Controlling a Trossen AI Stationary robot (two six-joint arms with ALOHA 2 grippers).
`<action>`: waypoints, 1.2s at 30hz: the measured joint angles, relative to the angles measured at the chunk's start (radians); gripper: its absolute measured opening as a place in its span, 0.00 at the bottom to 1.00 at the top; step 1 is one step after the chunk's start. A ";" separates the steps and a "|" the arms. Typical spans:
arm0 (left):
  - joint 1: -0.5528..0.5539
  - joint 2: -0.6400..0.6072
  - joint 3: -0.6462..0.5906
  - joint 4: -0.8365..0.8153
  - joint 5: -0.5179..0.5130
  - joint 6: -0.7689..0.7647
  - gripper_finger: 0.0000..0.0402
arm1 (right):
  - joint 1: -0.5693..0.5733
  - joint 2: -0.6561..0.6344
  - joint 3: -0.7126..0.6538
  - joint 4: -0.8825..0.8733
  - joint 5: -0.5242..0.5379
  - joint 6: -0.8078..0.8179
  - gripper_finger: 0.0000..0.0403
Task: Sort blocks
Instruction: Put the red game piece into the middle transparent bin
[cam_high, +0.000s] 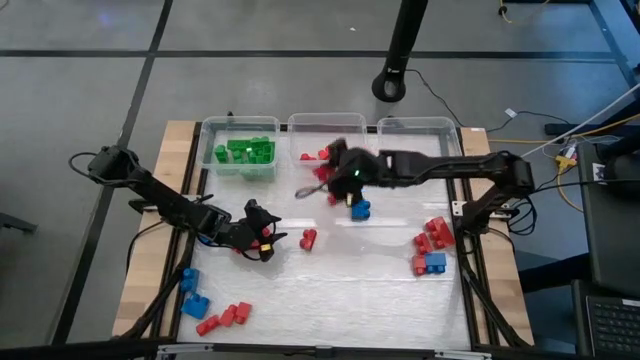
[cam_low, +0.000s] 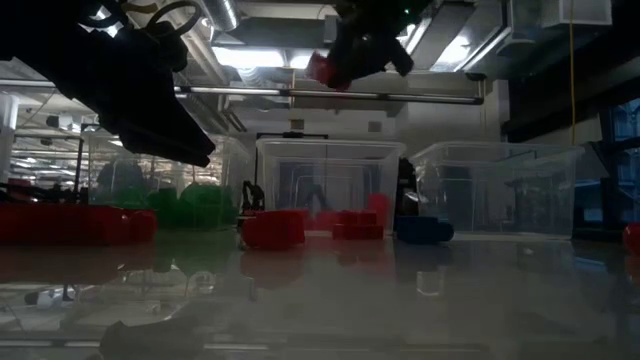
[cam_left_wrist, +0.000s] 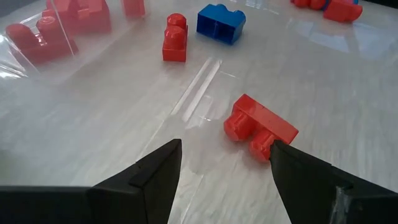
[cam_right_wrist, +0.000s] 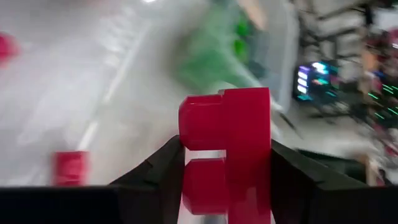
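A red block is clamped between the fingers of the right gripper, which is carried above the table near the middle bin at 12 o'clock — the transport step is in hand. The next move calls for the block to be brought over that bin, where other red blocks lie, and the fingers to be parted. The left gripper is held at 9 o'clock with fingers spread wide, empty — a loose red block lies just ahead of it.
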 joint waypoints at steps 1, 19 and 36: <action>0.000 0.000 0.000 0.001 0.000 0.000 0.57 | -0.019 -0.006 0.000 0.019 0.009 -0.003 0.45; 0.000 0.000 0.000 0.004 0.000 -0.024 0.57 | -0.274 0.048 0.000 0.103 0.010 0.132 0.47; 0.000 0.000 0.000 0.006 0.000 -0.023 0.57 | -0.189 0.013 0.001 0.040 0.039 0.154 0.84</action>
